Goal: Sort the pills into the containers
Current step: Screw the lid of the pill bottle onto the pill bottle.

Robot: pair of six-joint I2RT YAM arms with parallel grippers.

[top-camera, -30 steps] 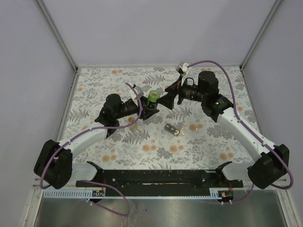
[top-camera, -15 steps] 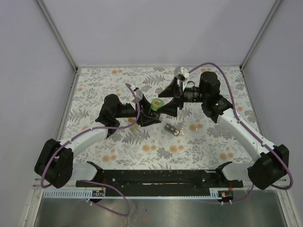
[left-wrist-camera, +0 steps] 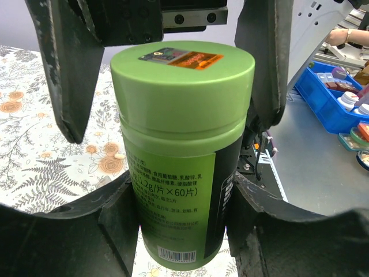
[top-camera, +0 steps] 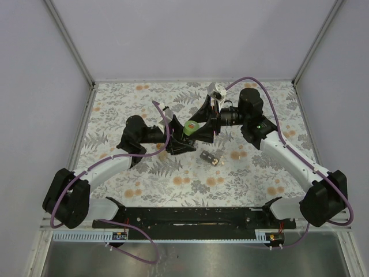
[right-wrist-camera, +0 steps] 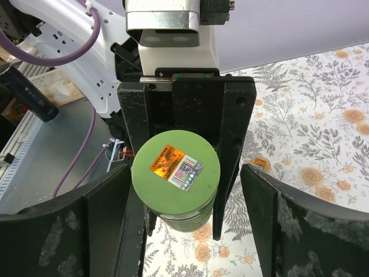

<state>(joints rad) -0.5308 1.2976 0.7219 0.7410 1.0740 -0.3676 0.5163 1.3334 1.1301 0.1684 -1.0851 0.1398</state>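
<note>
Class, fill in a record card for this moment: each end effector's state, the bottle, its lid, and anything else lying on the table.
left end effector: shut on the green bottle, clasping its body
right end effector: open, its fingers on either side of the lid, with a gap showing
green bottle: held between the two arms, label facing the left wrist camera
lid: on the bottle, green, with an orange sticker on top
table: floral cover
small dark item: lying on the table, apart from both arms
</note>
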